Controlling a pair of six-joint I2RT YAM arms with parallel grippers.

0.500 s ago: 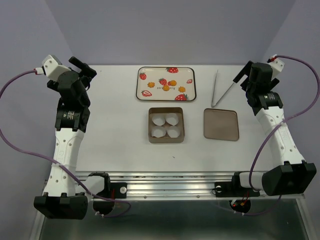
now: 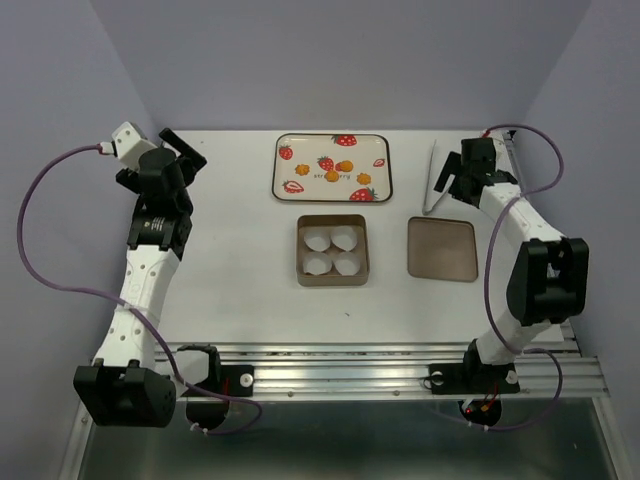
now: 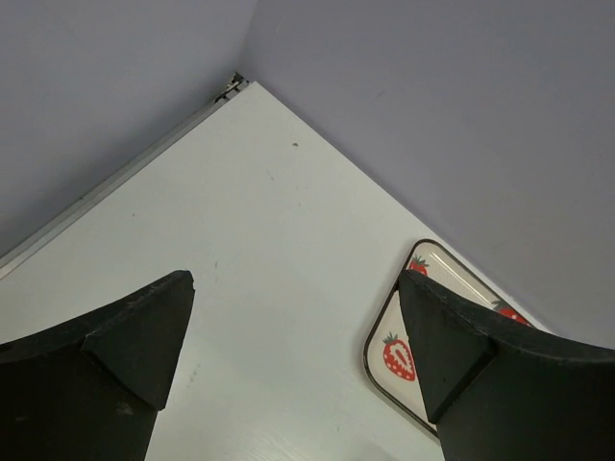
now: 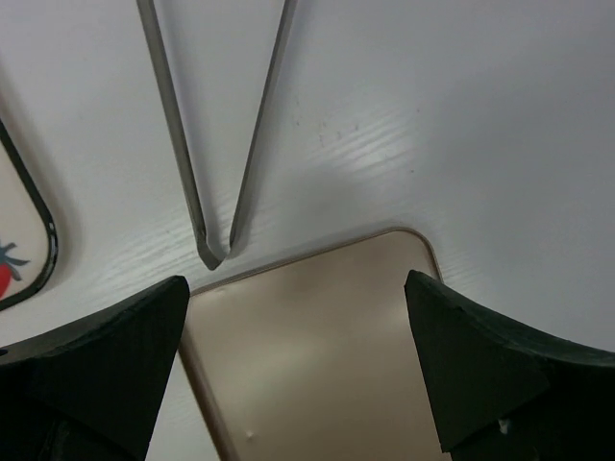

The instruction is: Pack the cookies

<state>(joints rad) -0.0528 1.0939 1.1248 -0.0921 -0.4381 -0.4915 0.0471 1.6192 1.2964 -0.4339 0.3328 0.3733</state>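
Several small orange-yellow cookies (image 2: 345, 166) lie on a strawberry-printed tray (image 2: 300, 145) at the back middle. In front of it stands a tan square box (image 2: 301, 250) holding white paper cups (image 2: 321, 241). Its flat tan lid (image 2: 441, 248) lies to the right. Metal tongs (image 2: 432, 178) lie behind the lid. My right gripper (image 2: 447, 183) is open and empty, just above the tongs' tip end and the lid's far edge. In the right wrist view the tongs (image 4: 183, 144) and the lid (image 4: 317, 346) show between the fingers. My left gripper (image 2: 185, 147) is open and empty at the back left.
In the left wrist view the tray's corner (image 3: 392, 348) shows by my right finger (image 3: 452, 355), with the table's back-left edge (image 3: 125, 173) and grey wall beyond. In the right wrist view the tray's rim (image 4: 38, 230) shows at the left.
My right arm has swung in and down from the right edge to the tongs and lid. My left arm has shifted slightly right.
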